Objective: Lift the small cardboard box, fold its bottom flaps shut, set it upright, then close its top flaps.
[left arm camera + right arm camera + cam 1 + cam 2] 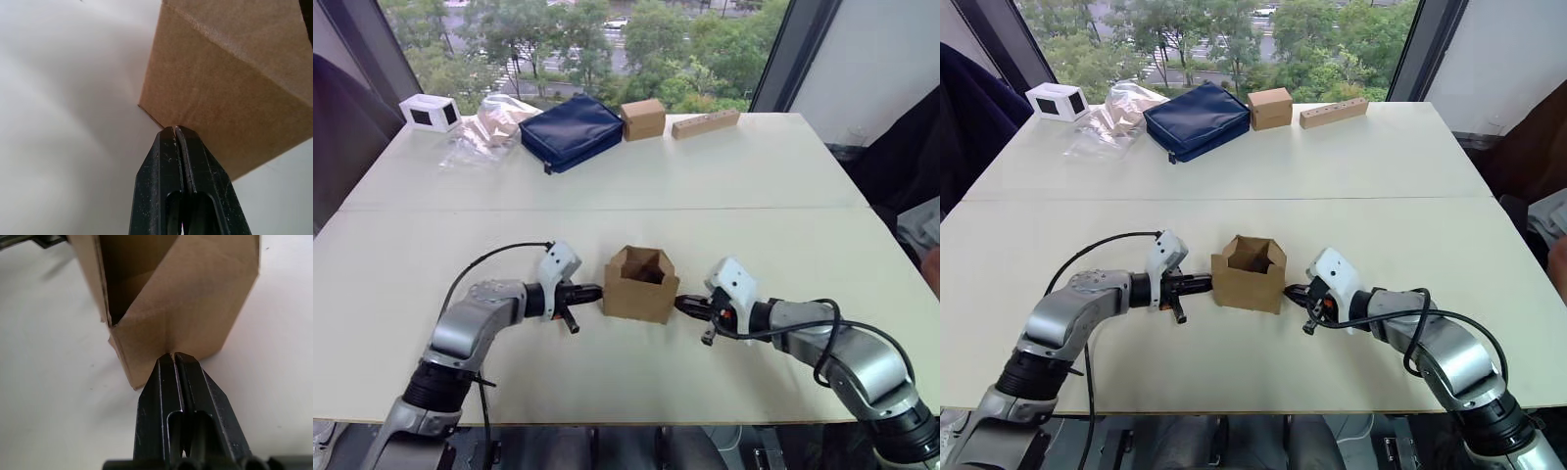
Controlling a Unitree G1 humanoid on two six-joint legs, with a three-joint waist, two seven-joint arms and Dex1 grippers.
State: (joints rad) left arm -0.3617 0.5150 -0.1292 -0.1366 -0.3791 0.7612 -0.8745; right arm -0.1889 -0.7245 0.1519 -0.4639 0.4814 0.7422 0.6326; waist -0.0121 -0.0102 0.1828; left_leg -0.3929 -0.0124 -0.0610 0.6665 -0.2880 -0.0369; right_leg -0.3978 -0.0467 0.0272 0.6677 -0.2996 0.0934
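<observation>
Small cardboard box (640,285) upright near the middle of the white desk (705,176), between two claws.

In the wrist views we see each claw's fingers pressed together, tips touching the box's side walls; the head views show us its top flaps (643,260) standing open. The left claw (593,291) and right claw (684,305) reach inward, forearms low over the desk. Windows with trees lie beyond the far edge.

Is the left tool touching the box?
Touching. In the left wrist view the shut tips of the left tool press against the side wall of the box, with no gap between them.
</observation>
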